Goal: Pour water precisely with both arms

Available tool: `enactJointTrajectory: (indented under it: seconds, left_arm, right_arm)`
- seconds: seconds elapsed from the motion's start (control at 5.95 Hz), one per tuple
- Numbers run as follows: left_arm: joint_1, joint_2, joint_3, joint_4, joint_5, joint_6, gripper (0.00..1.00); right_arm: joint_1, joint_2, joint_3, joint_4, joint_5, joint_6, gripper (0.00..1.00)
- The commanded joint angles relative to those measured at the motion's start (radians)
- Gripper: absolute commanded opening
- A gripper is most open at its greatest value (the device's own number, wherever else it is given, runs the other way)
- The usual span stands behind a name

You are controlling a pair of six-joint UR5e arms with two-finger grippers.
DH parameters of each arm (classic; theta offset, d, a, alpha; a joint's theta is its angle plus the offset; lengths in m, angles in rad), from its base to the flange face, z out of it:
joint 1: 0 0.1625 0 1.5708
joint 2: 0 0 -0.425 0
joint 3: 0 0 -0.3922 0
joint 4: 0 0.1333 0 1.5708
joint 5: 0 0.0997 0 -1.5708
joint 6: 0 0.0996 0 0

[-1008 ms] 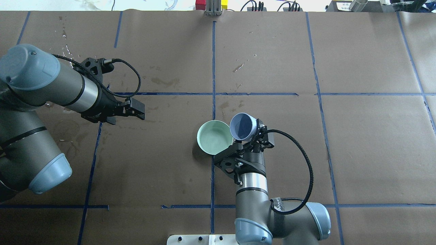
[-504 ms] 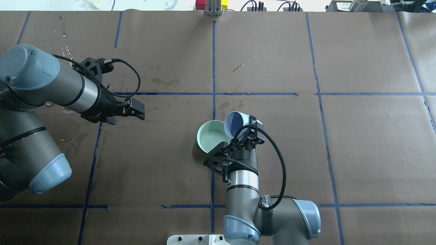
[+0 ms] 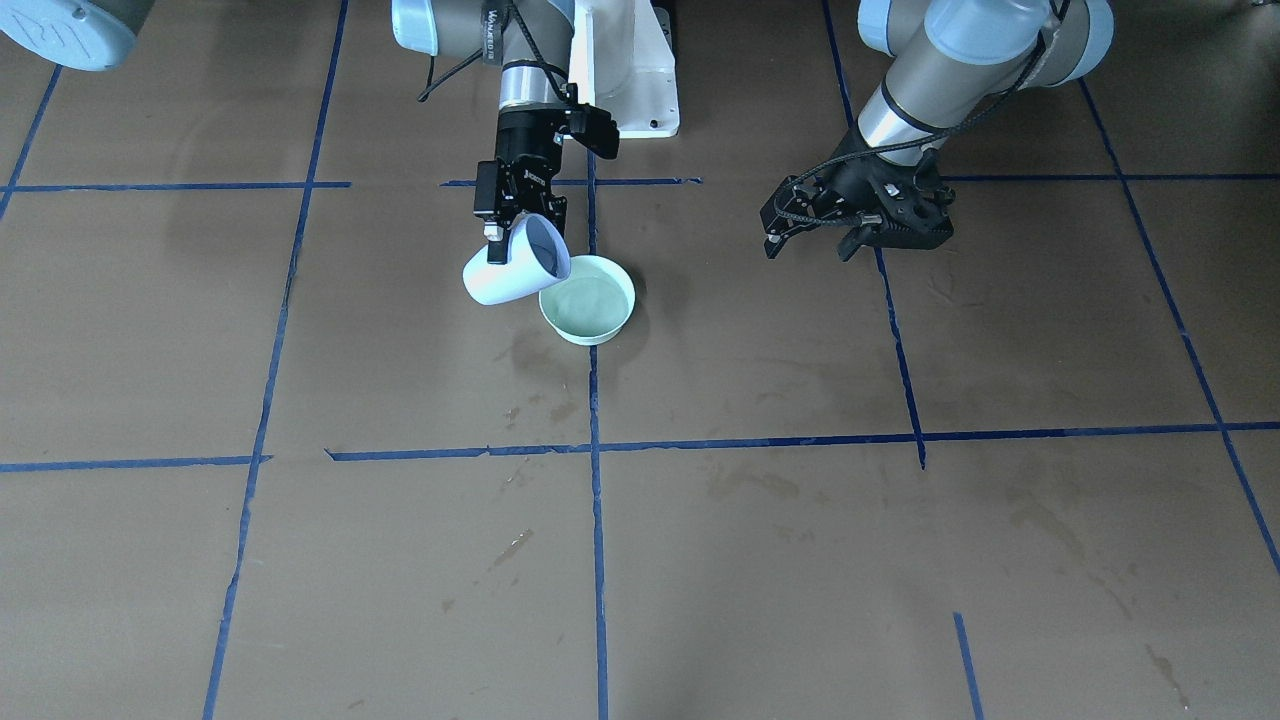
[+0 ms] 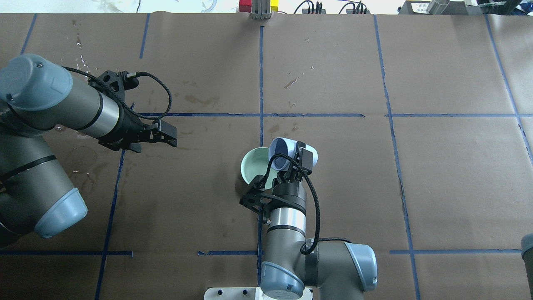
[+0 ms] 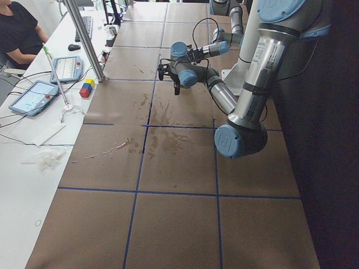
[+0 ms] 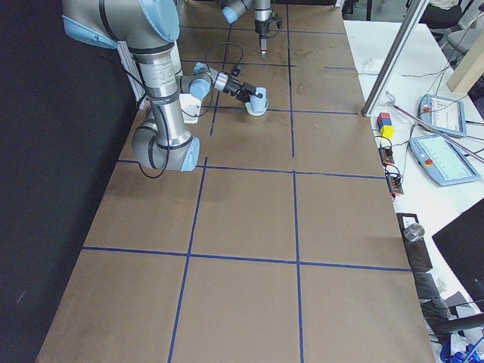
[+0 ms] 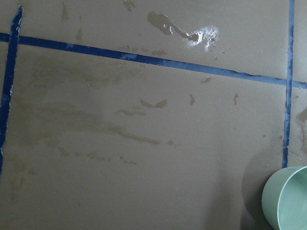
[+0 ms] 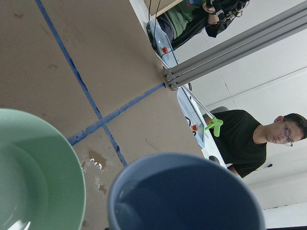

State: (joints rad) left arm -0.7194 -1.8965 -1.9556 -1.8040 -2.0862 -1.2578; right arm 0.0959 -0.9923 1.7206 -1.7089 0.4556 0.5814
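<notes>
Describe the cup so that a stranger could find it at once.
On the brown table with blue tape lines, look near the middle for the green bowl. The cup hangs tilted over its rim, held by the right claw; it is pale outside, blue inside, and lifted, while the bowl stands flat.

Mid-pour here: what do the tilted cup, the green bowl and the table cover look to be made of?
Cup: likely glazed ceramic or hard plastic; smooth pale-lavender wall with a soft sheen. Bowl: seemingly the same kind, glossy mint green with a highlight inside. Table cover: matte brown paper, stained darker where it looks wet.
</notes>
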Motion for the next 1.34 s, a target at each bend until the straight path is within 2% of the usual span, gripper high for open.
enactJointTrajectory:
  seconds: [0.0,0.17,0.67,1.18]
  left_arm:
    - [0.0,0.0,-0.006,0.0,-0.002,0.0,0.99]
    - [0.0,0.0,-0.009,0.0,-0.002,0.0,0.99]
    - [0.0,0.005,-0.014,0.0,-0.002,-0.002,0.99]
    - [0.0,0.005,-0.013,0.0,-0.002,-0.002,0.99]
  right_arm:
    - [0.002,0.008,-0.016,-0.021,-0.003,-0.061,0.0]
    - [0.002,0.004,-0.016,-0.023,-0.005,-0.081,0.0]
    - [0.002,0.014,-0.012,-0.136,-0.005,-0.159,0.0]
    - [0.005,0.012,-0.012,-0.143,-0.005,-0.253,0.0]
